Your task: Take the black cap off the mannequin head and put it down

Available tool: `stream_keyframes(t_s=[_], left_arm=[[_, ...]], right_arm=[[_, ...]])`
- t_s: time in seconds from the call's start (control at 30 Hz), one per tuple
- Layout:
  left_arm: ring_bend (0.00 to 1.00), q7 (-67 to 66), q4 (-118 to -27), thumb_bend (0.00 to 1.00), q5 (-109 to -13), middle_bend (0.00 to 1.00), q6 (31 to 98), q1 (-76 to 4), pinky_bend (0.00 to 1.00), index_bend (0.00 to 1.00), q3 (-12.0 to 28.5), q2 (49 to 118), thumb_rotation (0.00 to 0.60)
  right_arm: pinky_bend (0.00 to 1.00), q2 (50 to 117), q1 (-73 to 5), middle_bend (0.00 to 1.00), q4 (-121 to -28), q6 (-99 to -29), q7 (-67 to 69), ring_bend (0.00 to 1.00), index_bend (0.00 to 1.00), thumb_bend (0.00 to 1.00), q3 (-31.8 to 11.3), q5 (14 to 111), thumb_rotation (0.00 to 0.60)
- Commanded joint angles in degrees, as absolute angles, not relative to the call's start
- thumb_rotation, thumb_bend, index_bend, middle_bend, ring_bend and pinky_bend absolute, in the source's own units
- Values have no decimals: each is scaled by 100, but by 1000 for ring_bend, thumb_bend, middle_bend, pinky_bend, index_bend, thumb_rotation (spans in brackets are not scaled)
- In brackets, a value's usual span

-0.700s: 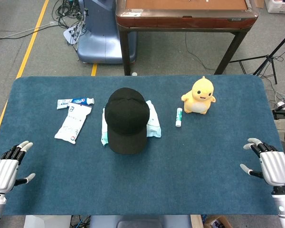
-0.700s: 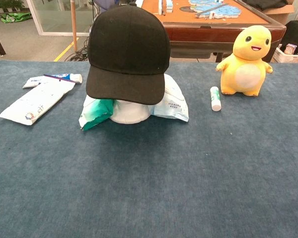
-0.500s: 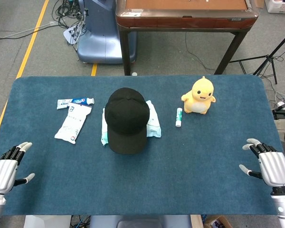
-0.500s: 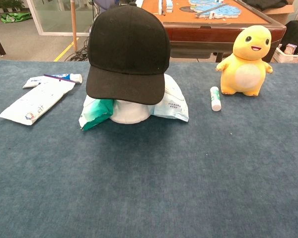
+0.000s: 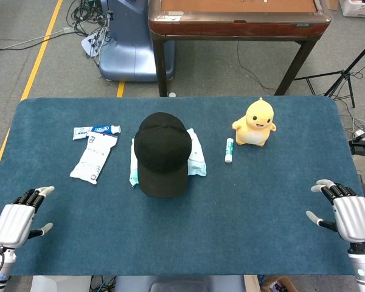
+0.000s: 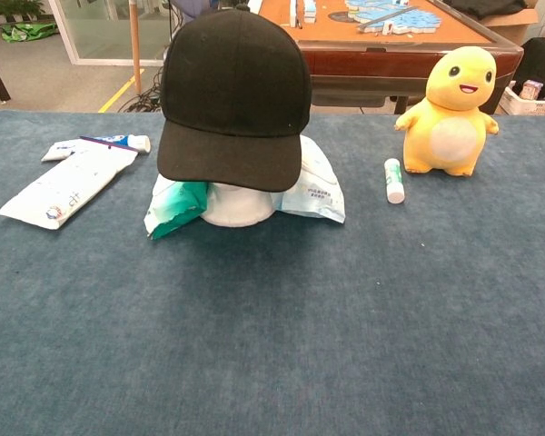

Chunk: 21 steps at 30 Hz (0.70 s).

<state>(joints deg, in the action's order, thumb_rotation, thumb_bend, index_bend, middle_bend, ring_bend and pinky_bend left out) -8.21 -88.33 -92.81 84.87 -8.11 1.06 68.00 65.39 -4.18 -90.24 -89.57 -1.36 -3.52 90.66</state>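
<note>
The black cap (image 5: pixel 163 153) (image 6: pixel 233 95) sits on the white mannequin head (image 6: pixel 238 203), brim toward me; only the head's lower part shows under the brim in the chest view. My left hand (image 5: pixel 18 219) hovers at the table's near left corner, fingers apart, holding nothing. At the near right edge my right hand (image 5: pixel 347 214) is likewise spread and empty. Both hands are far from the cap and appear only in the head view.
A teal-and-white packet (image 5: pixel 195 156) (image 6: pixel 314 186) lies under and behind the mannequin head. A white pouch (image 5: pixel 93 157) and toothpaste tube (image 5: pixel 96 130) lie left of it. A yellow plush toy (image 5: pixel 255 123) and small white tube (image 5: pixel 229 149) stand to the right. Blue cloth covers the table (image 5: pixel 231 213).
My left hand has shifted a little to the right and inward over the table's near left corner. The right hand has barely moved. The cap is unmoved.
</note>
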Motion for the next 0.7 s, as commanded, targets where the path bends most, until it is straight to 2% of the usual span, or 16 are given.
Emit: stream_keyframes(t_s=[0.03, 0.2, 0.37, 0.53, 0.7], left_arm=[[243, -908, -8785, 24, -9762, 286, 8606, -945, 448, 212, -8, 6890, 600], [253, -621, -8774, 24, -10416, 365, 8860, -1167, 451, 234, -26, 6938, 600], [256, -555, -8798, 21, -10784, 393, 8865, -1427, 454, 235, 20, 6971, 600], [263, -743, -9110, 2, -10942, 419, 8626, -1717, 454, 235, 109, 6905, 600], [267, -1335, -9634, 0, -10787, 440, 8028, -2007, 454, 231, 237, 6811, 600]], right_arm=[[439, 6535, -432, 336, -9032, -8950, -159, 341, 394, 80, -372, 9067, 600], [438, 6507, -452, 336, -9037, -8876, -162, 341, 393, 80, -394, 8994, 600], [438, 6484, -481, 336, -9050, -8756, -237, 341, 394, 80, -392, 8914, 600], [439, 6470, -482, 336, -9071, -8715, -269, 341, 394, 80, -411, 8834, 600], [438, 6438, -466, 336, -9080, -8712, -205, 341, 393, 80, -422, 8787, 600]])
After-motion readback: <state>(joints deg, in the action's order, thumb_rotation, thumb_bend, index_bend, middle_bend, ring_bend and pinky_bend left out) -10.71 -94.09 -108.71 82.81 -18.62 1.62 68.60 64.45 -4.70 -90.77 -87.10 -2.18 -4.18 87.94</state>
